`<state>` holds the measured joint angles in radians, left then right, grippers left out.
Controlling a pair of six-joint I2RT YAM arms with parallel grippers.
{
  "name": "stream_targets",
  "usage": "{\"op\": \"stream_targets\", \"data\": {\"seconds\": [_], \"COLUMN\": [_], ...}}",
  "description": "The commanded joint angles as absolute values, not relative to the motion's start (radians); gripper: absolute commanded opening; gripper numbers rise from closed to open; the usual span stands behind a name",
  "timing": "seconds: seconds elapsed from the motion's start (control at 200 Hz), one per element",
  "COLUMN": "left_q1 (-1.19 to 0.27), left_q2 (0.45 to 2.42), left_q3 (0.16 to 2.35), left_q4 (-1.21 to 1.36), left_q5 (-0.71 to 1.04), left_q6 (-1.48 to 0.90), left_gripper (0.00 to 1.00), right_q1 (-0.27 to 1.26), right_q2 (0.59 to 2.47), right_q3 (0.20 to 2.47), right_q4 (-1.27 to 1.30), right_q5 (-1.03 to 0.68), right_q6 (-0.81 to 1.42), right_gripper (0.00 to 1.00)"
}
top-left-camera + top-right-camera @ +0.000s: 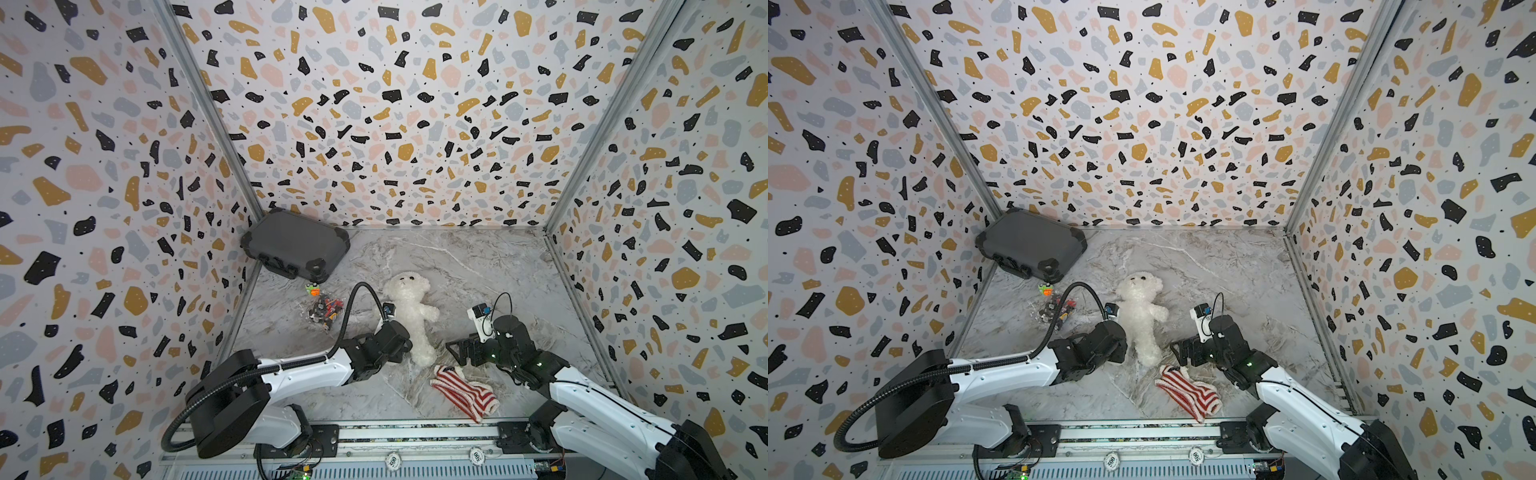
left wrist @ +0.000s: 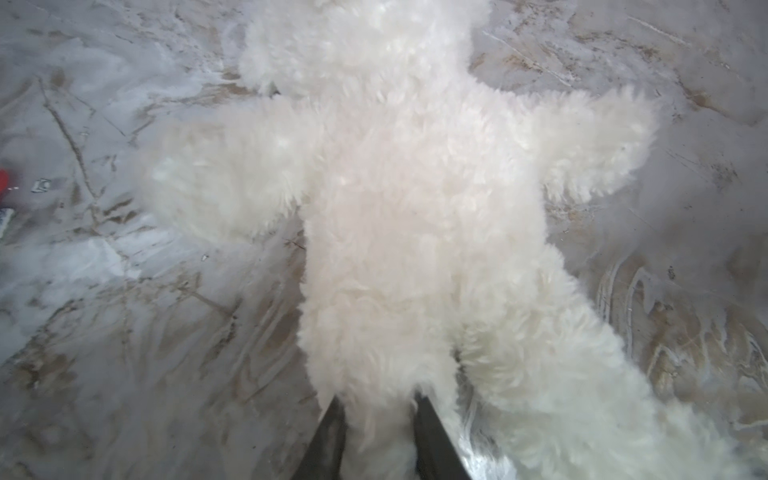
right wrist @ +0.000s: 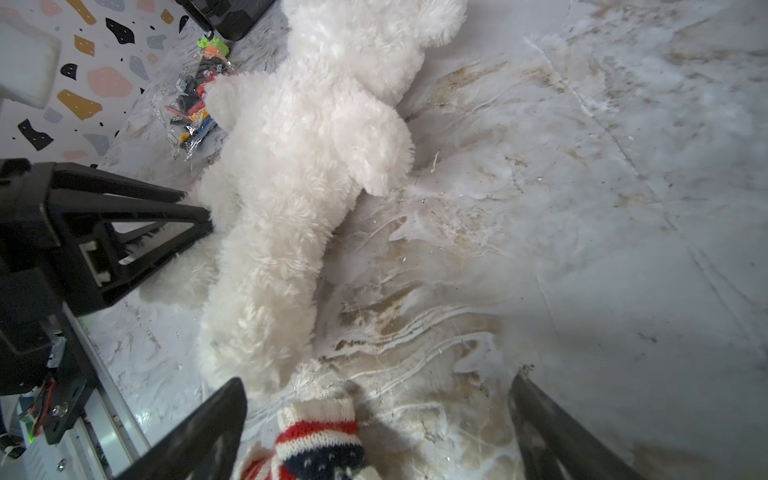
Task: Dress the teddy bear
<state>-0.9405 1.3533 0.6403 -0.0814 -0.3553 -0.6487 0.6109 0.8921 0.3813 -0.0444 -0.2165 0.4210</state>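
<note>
Far left, back corner: grey case (image 1: 293, 247), not part of this job. Just in front of it sits a clear bag of small bricks (image 1: 324, 311). Next over is the left gripper (image 2: 378, 399), jaws narrow and pinched on one leg of the teddy bear (image 1: 409, 311), w/ fur squeezed btw the fingers. The bear lies face up around the middle of the table (image 1: 478, 270), head toward the back wall, legs toward the arms, arms splayed. It looks light, soft all thru and floppy. A pinch on a limb will prob drag or dangle it rather than steer it. The fur should grip ok and nothing looks fragile. For firmer control I'd take the torso or go under the arms. Just beside its feet lies the striped sweater (image 1: 465, 390), crumpled, not on the bear yet. Over the sweater's cuffed end hovers the right gripper (image 3: 378, 378), jaws wide, holding nothing.
</note>
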Motion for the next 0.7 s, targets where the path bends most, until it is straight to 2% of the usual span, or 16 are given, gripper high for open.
{"op": "stream_targets", "data": {"seconds": [0.0,0.295,0.335,0.405,0.446,0.551,0.691], "left_q1": [-0.909,-0.878,-0.872,-0.872,-0.873,-0.872,-0.873], "left_q2": [1.323,1.247,1.227,1.192,1.178,1.141,1.148], "left_q3": [0.635,0.672,0.669,0.680,0.698,0.748,0.781], "left_q4": [-0.116,-0.335,-0.346,-0.356,-0.372,-0.387,-0.304], "left_q5": [-0.357,-0.361,-0.352,-0.347,-0.350,-0.341,-0.317], "left_q6": [-0.577,-0.477,-0.480,-0.487,-0.491,-0.500,-0.524], "left_gripper": [0.20,0.21,0.28,0.50,0.58,0.70,0.78], "right_q1": [0.617,0.617,0.618,0.620,0.620,0.628,0.635], "right_q2": [0.898,0.879,0.880,0.893,0.904,0.919,0.901], "right_q3": [0.425,0.442,0.442,0.444,0.450,0.466,0.459], "right_q4": [-0.040,-0.072,-0.068,-0.054,-0.055,-0.069,-0.072], "right_q5": [-0.202,-0.177,-0.179,-0.186,-0.193,-0.199,-0.183], "right_q6": [0.415,0.398,0.397,0.397,0.394,0.388,0.389], "right_gripper": [0.98,0.98,0.98,0.98,0.98,0.98,0.98]}}
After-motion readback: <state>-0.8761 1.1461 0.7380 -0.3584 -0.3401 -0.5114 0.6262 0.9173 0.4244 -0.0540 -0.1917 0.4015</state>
